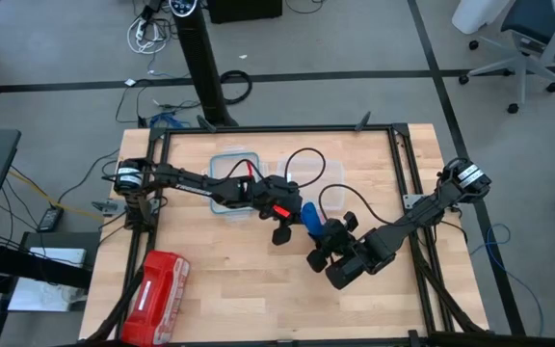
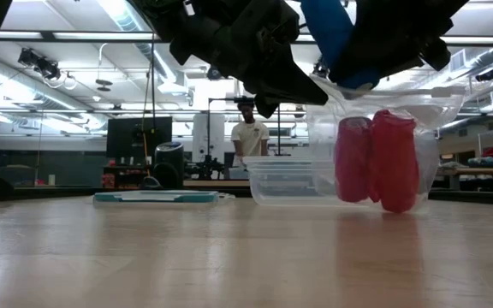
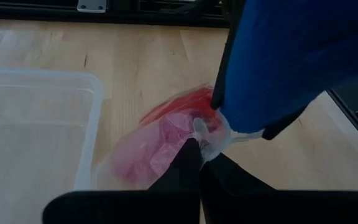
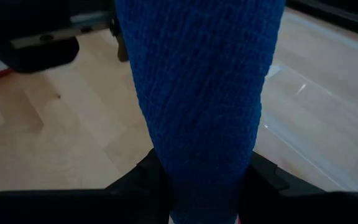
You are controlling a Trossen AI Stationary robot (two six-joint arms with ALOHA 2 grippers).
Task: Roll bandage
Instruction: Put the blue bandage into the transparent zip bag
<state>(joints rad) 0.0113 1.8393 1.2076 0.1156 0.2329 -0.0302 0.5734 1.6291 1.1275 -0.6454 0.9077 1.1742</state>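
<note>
The bandage is a compact bright blue roll [image 1: 309, 214], held in the air by my right gripper [image 1: 328, 239] at mid-table. In the low view the roll [image 2: 332, 30] slants down, its lower end at the mouth of a clear plastic bag [image 2: 435, 145]. The bag holds red-pink fabric rolls [image 2: 375, 158]. My left gripper [image 3: 197, 146] is shut on the bag's upper edge, right beside the blue roll [image 3: 291, 62]. My left gripper pinches the clear bag's upper edge [image 3: 205, 132] between its two shut fingers, coming from the table's left and slanting down. The bag hangs below the fingers with the red-pink rolls in its bottom. Whether its bottom touches the table I cannot tell. My right gripper holds the blue roll [image 4: 197, 93] pinched between its two fingers, which stand on its opposite sides near one end [image 4: 197, 180]. The roll runs on lengthwise past the fingers up and away from the bag. It is lifted clear of the table and tilted.
A clear plastic container [image 1: 231, 183] and its lid [image 1: 306, 172] lie on the far side of the table behind the grippers. A red zip pouch [image 1: 157, 284] lies at the near left. A person [image 2: 248, 137] stands in the room beyond.
</note>
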